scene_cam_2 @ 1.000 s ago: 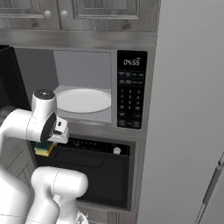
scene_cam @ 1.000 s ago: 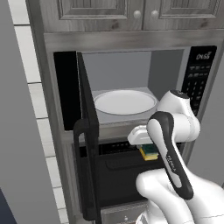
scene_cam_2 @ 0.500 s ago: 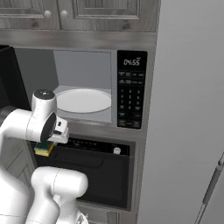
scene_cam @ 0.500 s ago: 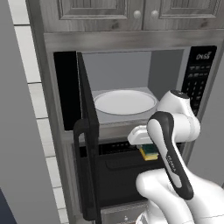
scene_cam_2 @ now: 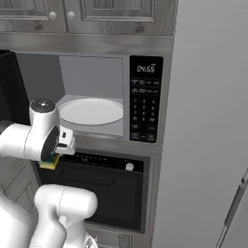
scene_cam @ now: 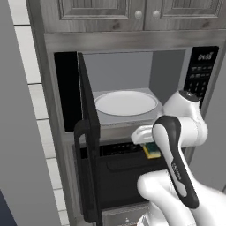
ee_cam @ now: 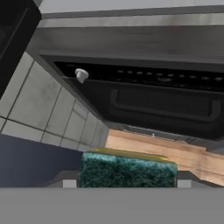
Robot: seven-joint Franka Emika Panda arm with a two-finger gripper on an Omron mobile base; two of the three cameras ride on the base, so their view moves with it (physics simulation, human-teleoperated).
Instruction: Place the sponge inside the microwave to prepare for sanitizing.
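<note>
Sponge carried just below the open microwave, not yet lifted in.

Left base view: the yellow block sponge with its dark green scrub layer (scene_cam: pixel 152 150) hangs under the white wrist, in front of the black oven (scene_cam: pixel 128 176), below the large built-in microwave's grey cavity (scene_cam: pixel 132 75) and white round turntable (scene_cam: pixel 126 103); the black door (scene_cam: pixel 88 132) stands swung open. Right base view: the sponge (scene_cam_2: pixel 50 164) sits beneath the gripper (scene_cam_2: pixel 58 147), level with the oven's knob (scene_cam_2: pixel 129 167). Hand view: the jaws hold the sponge (ee_cam: pixel 129 170) between them. The carry step seems underway; next the arm likely must rise and reach forward over the sill.
</note>
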